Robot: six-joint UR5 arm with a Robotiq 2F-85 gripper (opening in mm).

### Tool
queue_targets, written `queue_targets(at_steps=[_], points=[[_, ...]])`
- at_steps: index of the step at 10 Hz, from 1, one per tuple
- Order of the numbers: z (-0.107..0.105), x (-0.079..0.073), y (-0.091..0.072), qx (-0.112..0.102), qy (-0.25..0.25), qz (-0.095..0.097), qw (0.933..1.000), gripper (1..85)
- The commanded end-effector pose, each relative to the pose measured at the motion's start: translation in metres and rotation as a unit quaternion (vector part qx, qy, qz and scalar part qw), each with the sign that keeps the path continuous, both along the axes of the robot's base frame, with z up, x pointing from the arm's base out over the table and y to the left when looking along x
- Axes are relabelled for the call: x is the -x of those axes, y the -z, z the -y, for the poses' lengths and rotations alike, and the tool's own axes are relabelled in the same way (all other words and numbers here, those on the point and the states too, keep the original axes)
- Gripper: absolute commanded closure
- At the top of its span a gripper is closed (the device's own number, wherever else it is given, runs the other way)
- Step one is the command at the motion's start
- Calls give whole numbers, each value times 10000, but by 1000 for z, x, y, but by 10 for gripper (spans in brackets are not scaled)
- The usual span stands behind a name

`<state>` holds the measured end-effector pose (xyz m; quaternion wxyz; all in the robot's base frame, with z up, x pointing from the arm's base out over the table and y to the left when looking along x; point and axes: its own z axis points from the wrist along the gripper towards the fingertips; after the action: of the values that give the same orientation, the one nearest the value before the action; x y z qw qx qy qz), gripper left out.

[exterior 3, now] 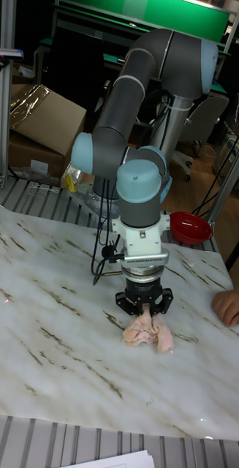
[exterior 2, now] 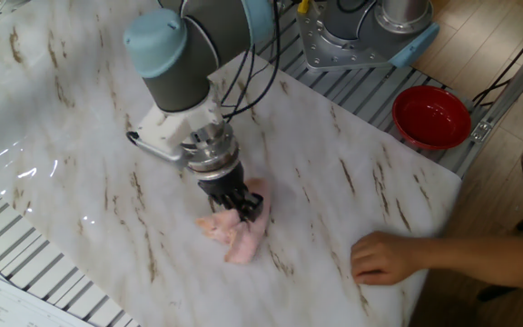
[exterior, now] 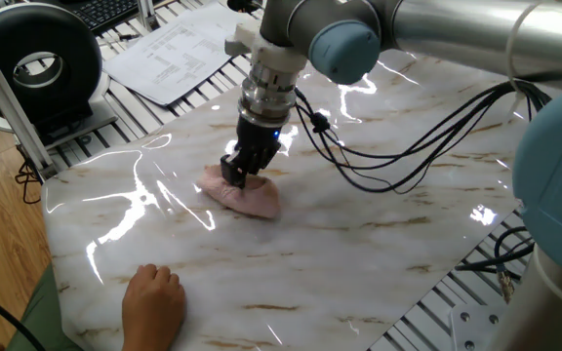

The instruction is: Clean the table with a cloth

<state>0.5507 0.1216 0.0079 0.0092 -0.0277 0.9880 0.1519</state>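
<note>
The pale-pink cloth [exterior: 245, 197] [exterior 2: 236, 236] [exterior 3: 147, 334] lies bunched on the white marble-patterned table [exterior: 359, 244] [exterior 2: 80, 109] [exterior 3: 39, 329]. My gripper [exterior: 234, 175] [exterior 2: 246, 212] [exterior 3: 144, 313] points down onto it, fingers shut on the cloth's top and pressing it against the sheet. The fingertips are partly buried in the folds. The arm leans over the table's middle, trailing black cables.
A person's hand [exterior: 154, 302] [exterior 2: 384, 259] [exterior 3: 232, 303] rests on the table's edge near the cloth. A red bowl [exterior 2: 431, 115] [exterior 3: 190, 227] sits beyond the table. Printed paper sheets [exterior: 179, 49] and a black round device [exterior: 37, 63] lie on the ribbed metal frame.
</note>
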Motion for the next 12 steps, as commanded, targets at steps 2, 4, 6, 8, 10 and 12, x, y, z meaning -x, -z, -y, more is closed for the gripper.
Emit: queue_targets(at_steps=[2,4,6,8,10,12], points=[[50,-14,18,1069,-549,427,9918,843],[113,-16,1,1806,-1190,418,9754,843],[116,-10,-14,2425,-1054,217,9642,847],[146,-27,-1,2605,-1625,564,9500,847],[204,-32,10,2797,-2206,834,9307,847],[197,4,-16,2687,-1905,299,9437,843]])
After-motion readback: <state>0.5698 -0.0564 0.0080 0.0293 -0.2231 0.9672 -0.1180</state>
